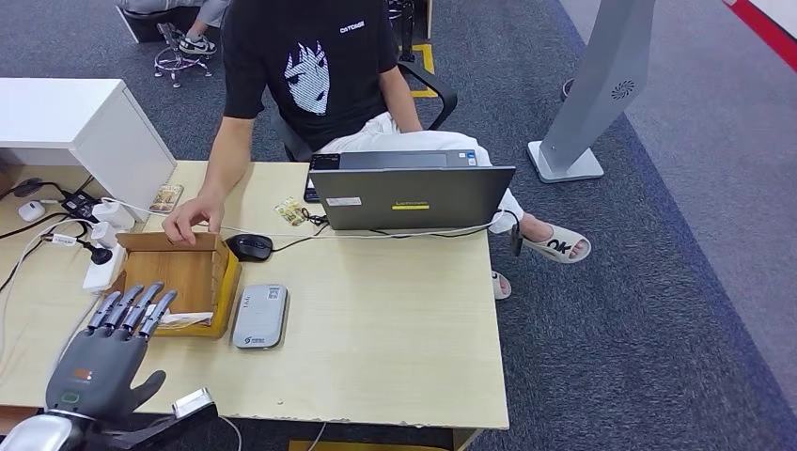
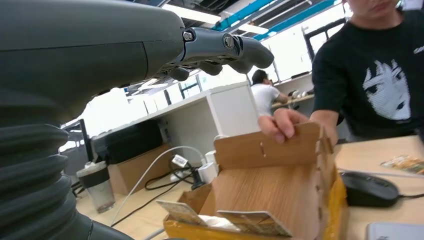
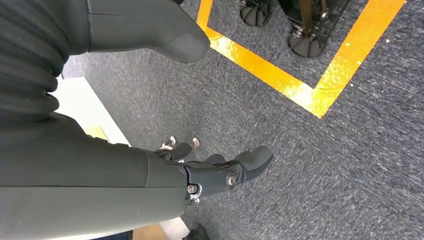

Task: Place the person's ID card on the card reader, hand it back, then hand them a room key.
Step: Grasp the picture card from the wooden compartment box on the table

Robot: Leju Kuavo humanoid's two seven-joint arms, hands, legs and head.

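My left hand (image 1: 111, 349) hovers flat and empty at the near left of the desk, its fingertips (image 1: 141, 303) reaching over the near end of a cardboard box (image 1: 183, 274). Room key cards (image 2: 252, 221) stand in the near end of that box (image 2: 280, 192). A grey card reader (image 1: 260, 317) lies on the desk just right of the box. A person in a black T-shirt sits across the desk, one hand (image 1: 191, 217) gripping the box's far wall. My right hand (image 3: 220, 172) hangs beside the desk over the carpet, fingers spread and empty.
A laptop (image 1: 411, 195) stands open at the far middle of the wooden desk (image 1: 395, 329), with a black mouse (image 1: 249, 246) and cable beside the box. A power strip and chargers (image 1: 99, 249) lie to the left. A white cabinet (image 1: 80, 122) stands at far left.
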